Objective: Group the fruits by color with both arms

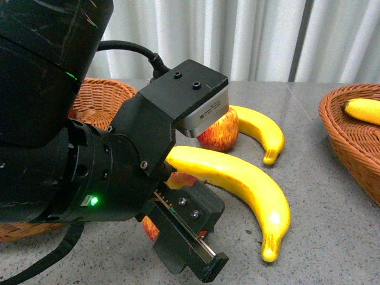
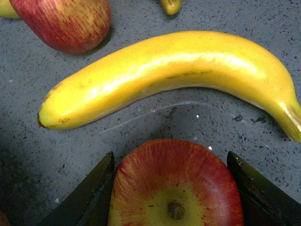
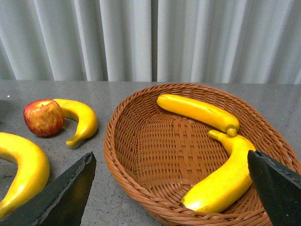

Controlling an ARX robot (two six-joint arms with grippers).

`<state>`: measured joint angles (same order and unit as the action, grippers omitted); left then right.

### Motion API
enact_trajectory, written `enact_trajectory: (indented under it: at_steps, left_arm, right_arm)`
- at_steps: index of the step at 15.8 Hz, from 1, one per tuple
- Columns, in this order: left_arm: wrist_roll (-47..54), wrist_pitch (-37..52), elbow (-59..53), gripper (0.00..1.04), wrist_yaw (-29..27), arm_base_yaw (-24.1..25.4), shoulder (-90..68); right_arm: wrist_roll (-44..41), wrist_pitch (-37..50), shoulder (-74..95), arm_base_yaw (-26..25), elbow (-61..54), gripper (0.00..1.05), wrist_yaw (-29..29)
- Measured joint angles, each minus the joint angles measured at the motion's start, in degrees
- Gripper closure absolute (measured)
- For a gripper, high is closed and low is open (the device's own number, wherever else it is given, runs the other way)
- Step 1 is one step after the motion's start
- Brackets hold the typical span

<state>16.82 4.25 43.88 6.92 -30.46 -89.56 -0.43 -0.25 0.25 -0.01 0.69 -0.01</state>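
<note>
**Left claw reaches round an apple**

Big and black, the left claw fills the near side of the front view. It is low over the gray table, and the near apple peeks out red from under it. Just behind lies the big banana. Farther back sit the far apple and the small banana, side by side. The left basket stands behind the arm. The right basket holds a banana.

From the left wrist, the near apple sits stem up between the two black fingers. They stand one on each side, very close to its skin. I cannot tell if they squeeze it yet. The big banana lies just past the apple, and the two do not touch.

From the right wrist, the right claw is spread wide and holds nothing. It hangs near the right basket, where two bananas lie.

What could go wrong? The apple is round and shiny, so I think it could slip out if the fingers pinch too softly or off to one side. A dropped apple might roll into the big banana. The claw could also bump that banana on the way up, since it lies so near.
</note>
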Motion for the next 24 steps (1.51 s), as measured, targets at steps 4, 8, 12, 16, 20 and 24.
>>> enact_trajectory:
  at_steps: [4,8,12,16,20,24]
  left_arm:
    - [-8.3,3.9,2.7,0.43,-5.5,8.2,9.1]
    - [-21.2,-0.4,3.0,0.43,-13.7,21.6,11.2]
    - [-22.4,-2.0,-0.3,0.43,-13.5,23.1,8.3]
    - [-22.4,-2.2,-0.7,0.43,-13.4,23.1,7.4]
    - [-22.1,-2.2,-1.7,0.24,-12.9,22.7,8.6]
    - [-20.9,-2.7,-0.7,0.07,-11.8,19.1,16.3]
  right_arm:
    - [0.0,0.0,0.0,0.0,0.0,0.07,0.0]
    - [0.0,0.0,0.0,0.0,0.0,0.07,0.0]
    - [0.0,0.0,0.0,0.0,0.0,0.07,0.0]
    - [0.0,0.0,0.0,0.0,0.0,0.07,0.0]
    - [0.0,0.0,0.0,0.0,0.0,0.07,0.0]
    - [0.0,0.0,0.0,0.0,0.0,0.07,0.0]
